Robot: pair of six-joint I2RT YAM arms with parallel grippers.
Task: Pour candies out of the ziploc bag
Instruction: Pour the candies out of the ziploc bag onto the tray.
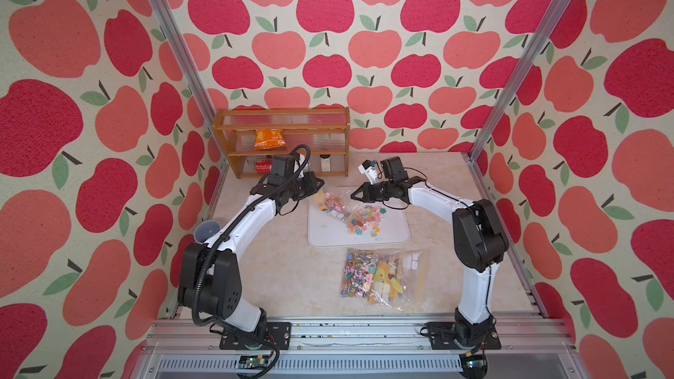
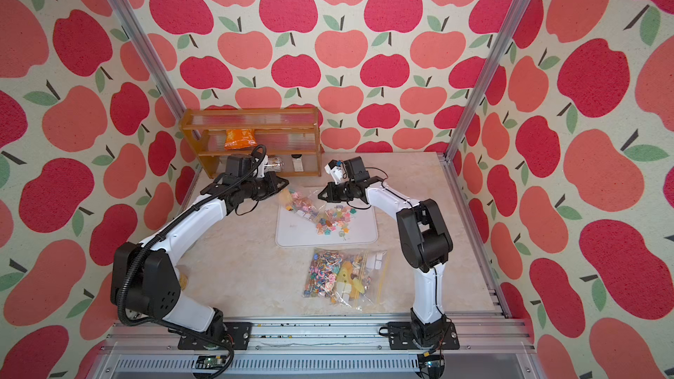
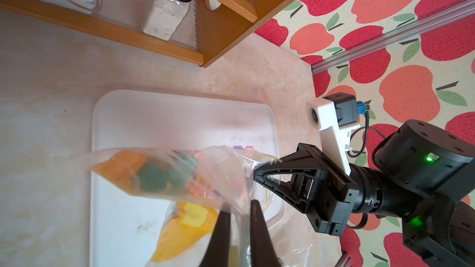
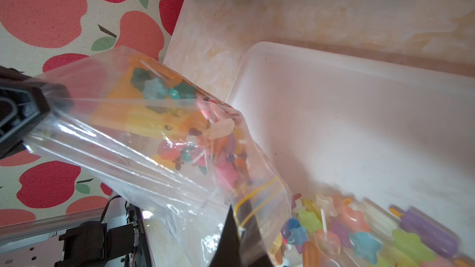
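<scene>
Pouring step: left fingers [image 3: 218, 240] and right fingers [image 4: 227, 247], clamped on the tilted ziploc bag [image 1: 333, 203] mid-frame, spill candies [image 1: 366, 218] onto the tray [image 1: 324, 235]; next, probably raise its closed end.

**A:** Your widest free stretch is the bare table [image 1: 270, 267] left of the tray [image 1: 324, 235], between it and the left arm.

**B:** Watch the back there: the shelf [image 1: 281, 127] stands just behind the left claw [image 1: 321, 184], so you get only a narrow strip.

**A:** You can't cut between the left claw and the right claw [image 1: 353, 195]. The held bag [image 1: 330, 201] is stretched across that gap, over the tray's far side.

**B:** Toward the arm bases, a full bag [image 1: 379, 278] lies just beside the tray and blocks that side.

**A:** The candies [image 1: 364, 218] lie around the tray's middle; its near left corner is bare.
</scene>
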